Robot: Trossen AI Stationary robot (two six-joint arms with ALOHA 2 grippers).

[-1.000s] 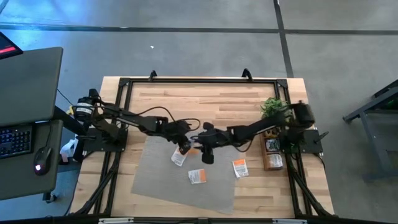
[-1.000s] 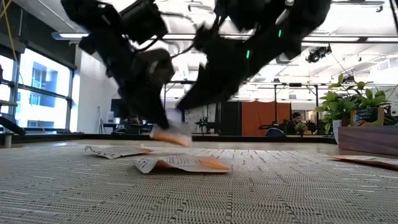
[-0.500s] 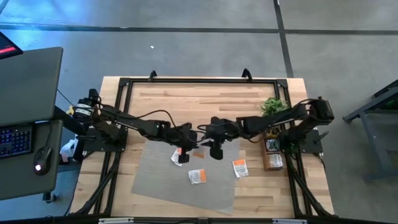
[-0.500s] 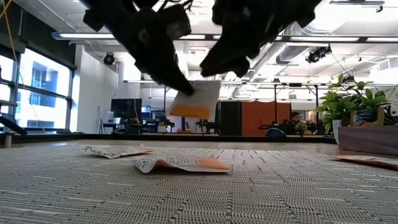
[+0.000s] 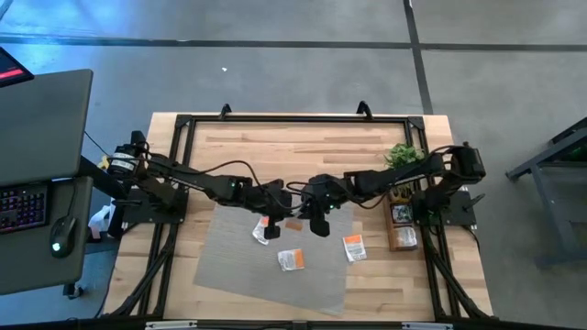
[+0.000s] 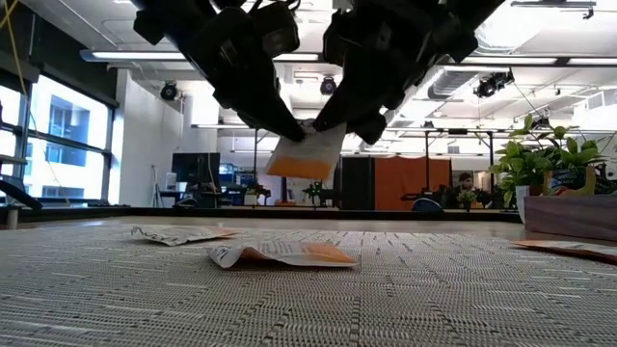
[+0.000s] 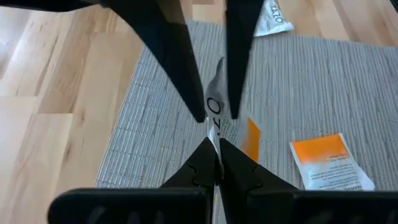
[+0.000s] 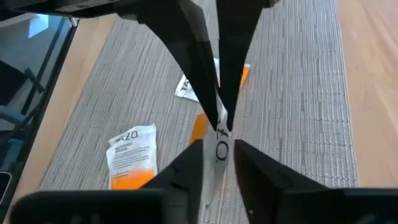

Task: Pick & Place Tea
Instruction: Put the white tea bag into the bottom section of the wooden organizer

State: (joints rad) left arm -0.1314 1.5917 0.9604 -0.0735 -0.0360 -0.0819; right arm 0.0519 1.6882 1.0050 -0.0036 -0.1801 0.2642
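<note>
Wooden table [image 5: 238, 151] carries a grey mat [image 5: 229, 252]. Above the mat both arms meet. The left gripper [image 6: 289, 130] is pinched tight on a white-and-orange tea sachet [image 6: 307, 154] hanging below its fingertips; the right gripper [image 6: 323, 123] has its fingers either side of the sachet's top edge, narrowing onto it. Three sachets [image 5: 295, 259] lie flat beneath.

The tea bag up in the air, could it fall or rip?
Maybe both. The left gripper is shut on the tea bag above the grey mat, and the right gripper is just closing on the same bag. If the left lets go early, it may drop among the other sachets. If both pull, it might tear.
</note>
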